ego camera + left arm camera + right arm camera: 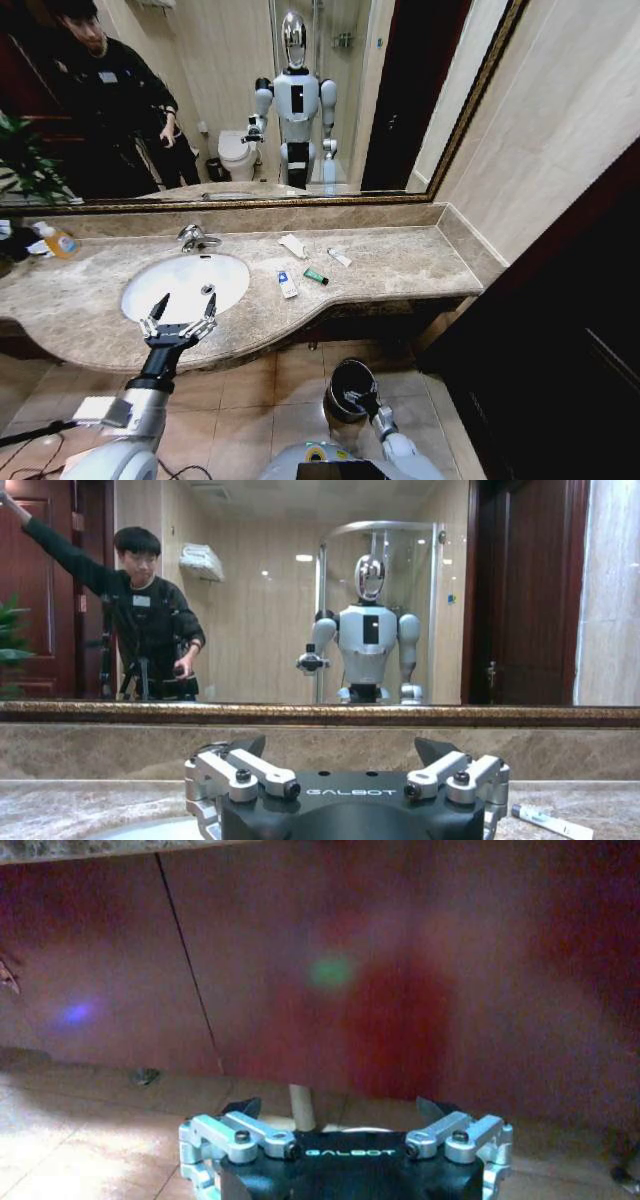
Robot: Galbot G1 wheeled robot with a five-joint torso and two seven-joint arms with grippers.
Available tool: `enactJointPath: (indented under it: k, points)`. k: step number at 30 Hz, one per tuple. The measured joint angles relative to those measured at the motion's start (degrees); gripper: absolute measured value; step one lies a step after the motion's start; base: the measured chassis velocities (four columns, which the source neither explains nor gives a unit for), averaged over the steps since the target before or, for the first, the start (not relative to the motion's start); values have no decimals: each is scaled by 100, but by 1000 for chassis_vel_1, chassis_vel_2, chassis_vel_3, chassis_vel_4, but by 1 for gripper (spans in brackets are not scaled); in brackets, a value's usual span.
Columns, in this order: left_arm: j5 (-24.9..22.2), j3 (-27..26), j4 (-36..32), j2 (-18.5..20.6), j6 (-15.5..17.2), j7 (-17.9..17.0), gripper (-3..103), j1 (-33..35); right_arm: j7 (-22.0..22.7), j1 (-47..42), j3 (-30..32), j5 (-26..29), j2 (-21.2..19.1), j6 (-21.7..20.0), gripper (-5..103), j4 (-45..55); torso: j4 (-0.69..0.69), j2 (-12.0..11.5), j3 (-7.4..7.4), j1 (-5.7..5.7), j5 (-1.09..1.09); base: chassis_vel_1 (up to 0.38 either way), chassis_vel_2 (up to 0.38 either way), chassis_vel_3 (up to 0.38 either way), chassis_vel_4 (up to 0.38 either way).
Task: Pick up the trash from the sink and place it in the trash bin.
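Observation:
The white oval sink (185,285) is set in the beige marble counter, with a chrome tap (195,238) behind it. My left gripper (180,318) (340,746) hovers open over the basin's front rim, holding nothing. The trash lies on the counter right of the basin: a white sachet (293,246), a small white packet (340,257) (550,821), a green stick (316,276) and a blue-white packet (288,284). The black trash bin (350,388) stands on the floor tiles below the counter. My right gripper (365,400) (338,1106) is low beside the bin's rim, open, facing the dark red cabinet.
An orange-labelled soap bottle (58,240) stands at the counter's far left. A large mirror (300,100) runs behind the counter, with a wall at the right end. The cabinet front (400,990) is close ahead of the right gripper.

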Motion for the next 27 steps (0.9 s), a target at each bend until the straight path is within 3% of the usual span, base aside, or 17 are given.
enactJointPath:
  k: [12,17,25,27]
  points:
    - [0,0,0,0,0,0,100,0,68,-223,-2,-112,-154,-610,100,307,0,0,0,0,1,0,0,0,0]
    - [0,0,0,0,0,0,100,0,62,-301,-3,-112,-242,-637,100,441,0,0,0,0,1,0,0,0,0]
    - [0,0,0,0,0,0,100,0,90,-804,-43,506,-597,-809,100,1783,1,0,0,0,1,0,0,0,0]
    - [0,0,0,0,0,0,100,0,218,-1197,-105,818,-800,-1096,100,2607,0,0,0,0,2,0,0,0,0]
